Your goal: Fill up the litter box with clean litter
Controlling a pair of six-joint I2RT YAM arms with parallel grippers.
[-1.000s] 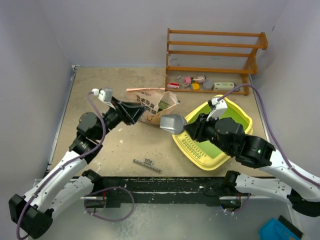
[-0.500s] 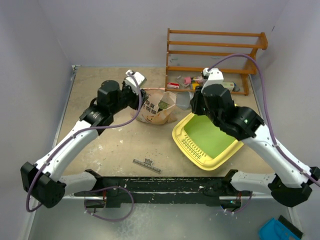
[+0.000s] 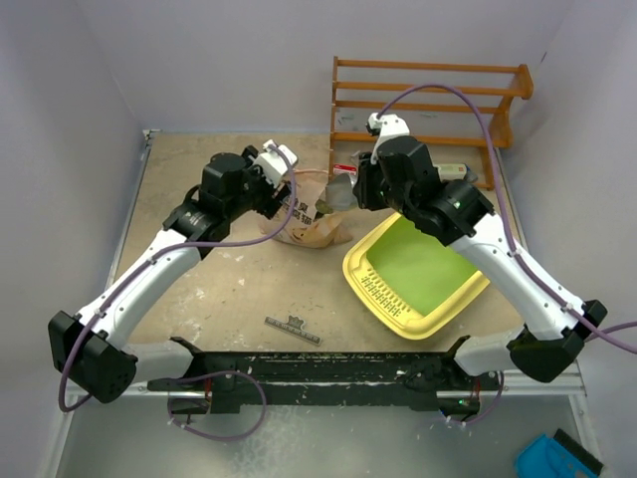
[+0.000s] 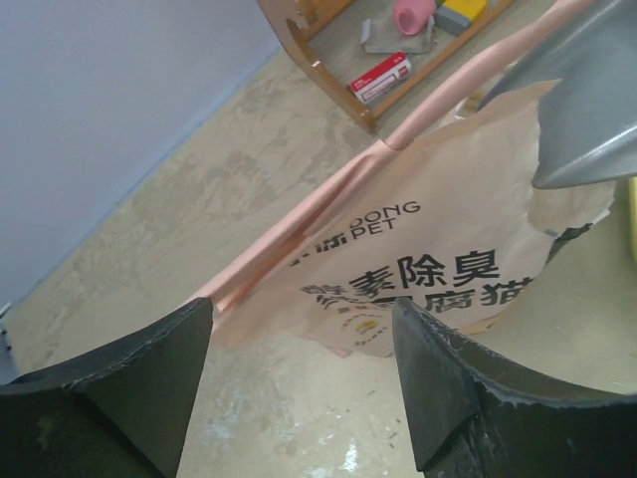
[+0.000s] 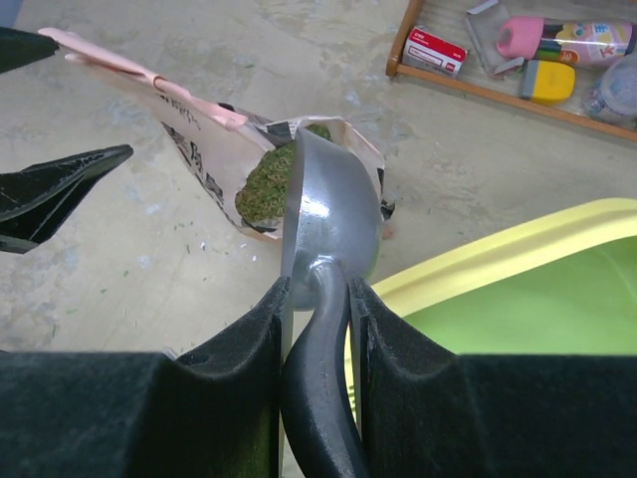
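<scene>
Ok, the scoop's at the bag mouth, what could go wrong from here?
1. The left gripper is open, not clamped on the litter bag, so the scoop in the right gripper may shove the bag instead of digging into the litter.
2. The bag lies beside the litter box, not over it, so a heaped scoop could drop granules on the table on the way.

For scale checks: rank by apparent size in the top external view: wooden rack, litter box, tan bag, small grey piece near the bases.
1-2. wooden rack and litter box: too close to rank
3. tan bag
4. small grey piece
</scene>
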